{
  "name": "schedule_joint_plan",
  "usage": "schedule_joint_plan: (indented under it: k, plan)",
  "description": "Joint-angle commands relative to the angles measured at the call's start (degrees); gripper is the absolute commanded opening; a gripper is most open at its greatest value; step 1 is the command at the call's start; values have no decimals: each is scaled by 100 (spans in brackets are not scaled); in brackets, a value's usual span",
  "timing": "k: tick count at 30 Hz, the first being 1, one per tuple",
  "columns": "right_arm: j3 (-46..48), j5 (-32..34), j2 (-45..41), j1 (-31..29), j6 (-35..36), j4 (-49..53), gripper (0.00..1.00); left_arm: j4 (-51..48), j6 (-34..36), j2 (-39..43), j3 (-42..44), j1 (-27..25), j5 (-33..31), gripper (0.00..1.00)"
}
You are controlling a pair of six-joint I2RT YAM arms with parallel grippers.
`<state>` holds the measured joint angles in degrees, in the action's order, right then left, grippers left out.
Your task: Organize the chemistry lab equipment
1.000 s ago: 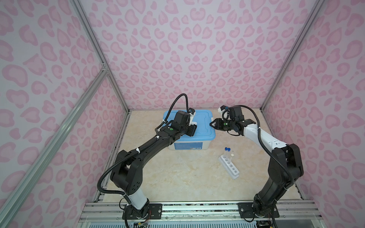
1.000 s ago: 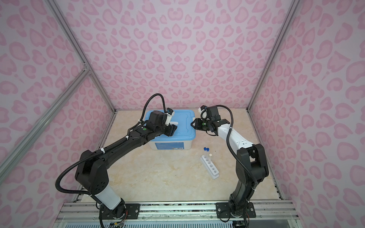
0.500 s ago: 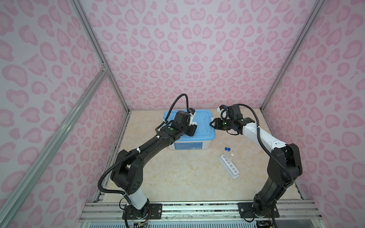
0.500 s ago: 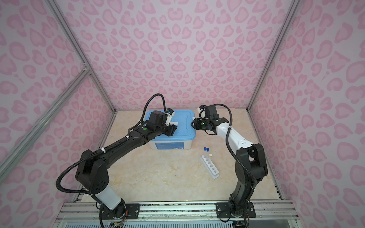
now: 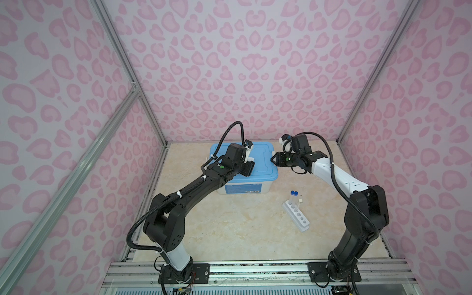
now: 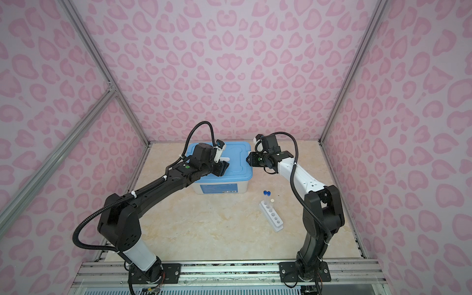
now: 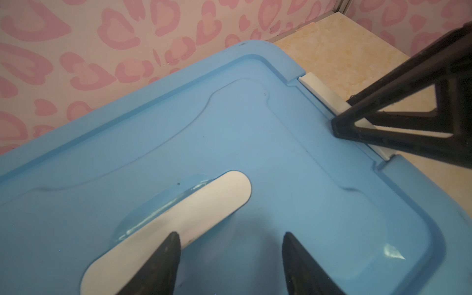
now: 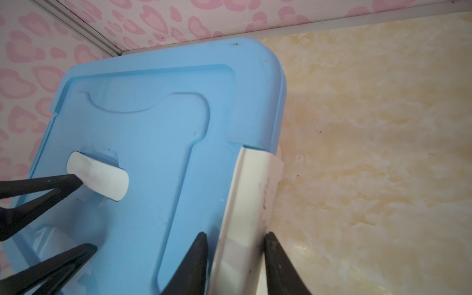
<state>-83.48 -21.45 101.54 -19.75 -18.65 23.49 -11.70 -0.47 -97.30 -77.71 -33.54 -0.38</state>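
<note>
Right gripper (image 5: 272, 158) edged onto bin latch (image 8: 247, 194), clamping it; left gripper (image 7: 229, 233) gapes (empty); three test tubes (image 5: 295, 199) racked, lid (image 7: 255, 132) shut.

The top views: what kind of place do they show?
Probably a robot test cell staged as a chemistry bench: pink patterned walls, a left arm and right arm on a metal rail, and a white rack holding capped test tubes.

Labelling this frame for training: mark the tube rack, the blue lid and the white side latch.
tube rack (image 5: 301, 220), in a top view, empty end.
blue lid (image 7: 255, 153), left wrist view, flat top.
white side latch (image 8: 247, 204), right wrist view, outer face.
</note>
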Motion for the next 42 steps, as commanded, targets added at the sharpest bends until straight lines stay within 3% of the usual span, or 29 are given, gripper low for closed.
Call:
schedule_joint_plan:
  k: [1,32,42]
  plan:
    - [44,132,73,-20,145,752,36,160,-63,25,28,-3,30,65]
    - [-1107,-1,69,-34,611,1261,38,160,-65,280,-60,-3,39,67]
    - [-1859,293,219,-500,982,1479,37,101,-48,648,14,38,-17,68]
